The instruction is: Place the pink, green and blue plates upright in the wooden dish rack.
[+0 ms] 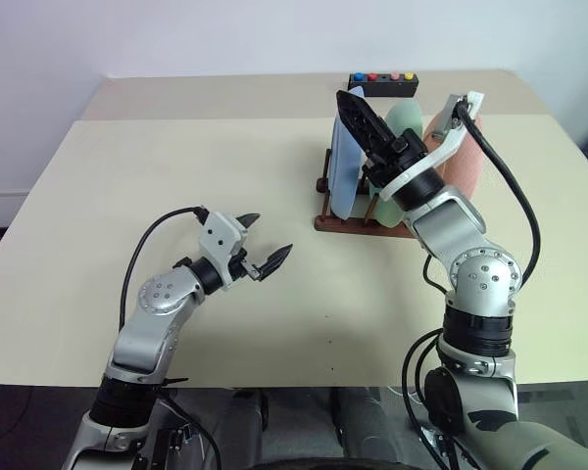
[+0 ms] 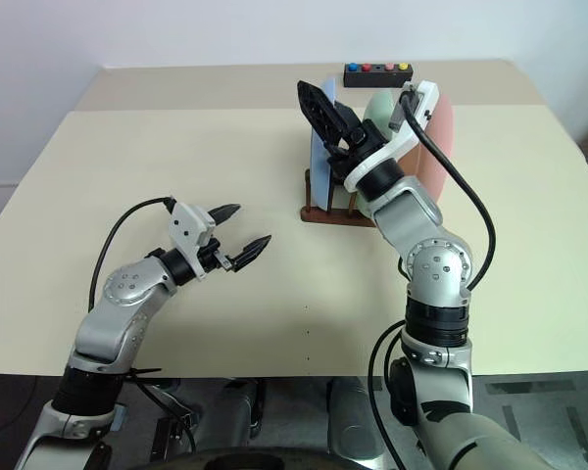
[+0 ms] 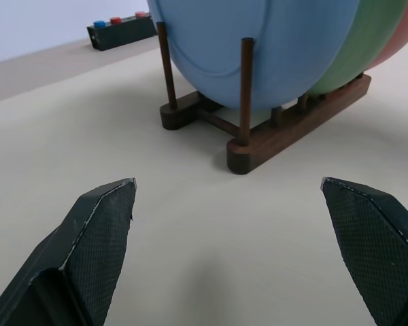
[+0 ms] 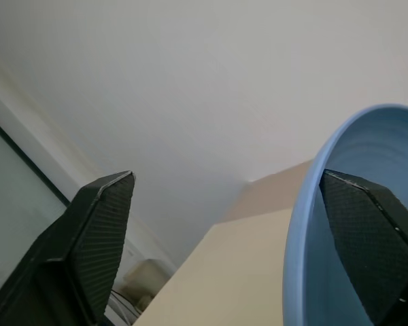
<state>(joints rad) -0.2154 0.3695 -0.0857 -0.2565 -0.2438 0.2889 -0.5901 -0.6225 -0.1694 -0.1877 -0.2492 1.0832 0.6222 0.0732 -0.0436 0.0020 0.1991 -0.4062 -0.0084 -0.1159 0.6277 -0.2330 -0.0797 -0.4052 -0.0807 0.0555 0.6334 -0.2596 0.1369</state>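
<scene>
All three plates stand upright in the wooden dish rack [image 1: 358, 220] at one o'clock on the table [image 1: 176, 176]: blue plate [image 1: 343, 166] nearest, green plate [image 1: 404, 122] behind, pink plate [image 1: 465, 157] last. The right gripper [image 1: 358, 117] hangs spread wide over the blue rim, holding nothing, the left gripper [image 1: 265, 245] equally wide at seven o'clock. They look light, rigid and slick, probably best pinched at the top edge.

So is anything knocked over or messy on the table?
No, nothing stands out. The blue plate, green plate and pink plate all stand upright in the wooden dish rack. The button box sits behind it.
</scene>
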